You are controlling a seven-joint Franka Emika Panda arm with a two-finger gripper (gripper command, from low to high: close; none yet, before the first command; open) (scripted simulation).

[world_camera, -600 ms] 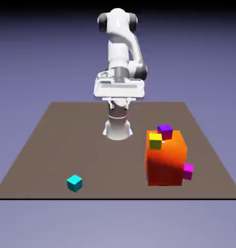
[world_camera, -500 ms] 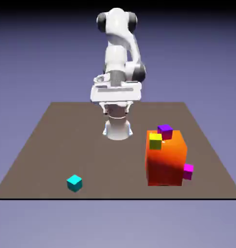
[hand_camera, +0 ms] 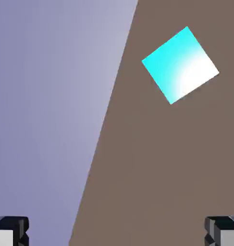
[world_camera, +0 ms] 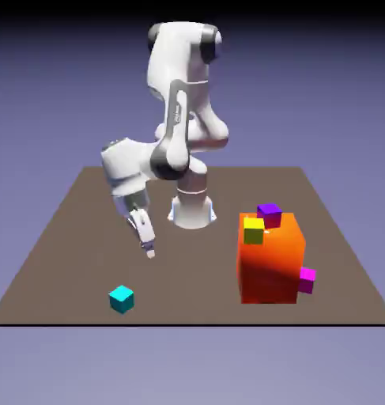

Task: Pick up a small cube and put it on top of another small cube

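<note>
Above the table, spread fingers, cyan cube beyond

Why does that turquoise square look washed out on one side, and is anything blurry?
In the hand view, the cyan cube has a white glare patch toward one corner; edges stay sharp. In the exterior view, the same cube shows evenly lit faces, no glare, and nothing looks blurred.

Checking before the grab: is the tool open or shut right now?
Open. In the hand view the tool has its two grey fingertips at opposite bottom corners, bare brown table between them, small cyan cube ahead, ungripped.
</note>
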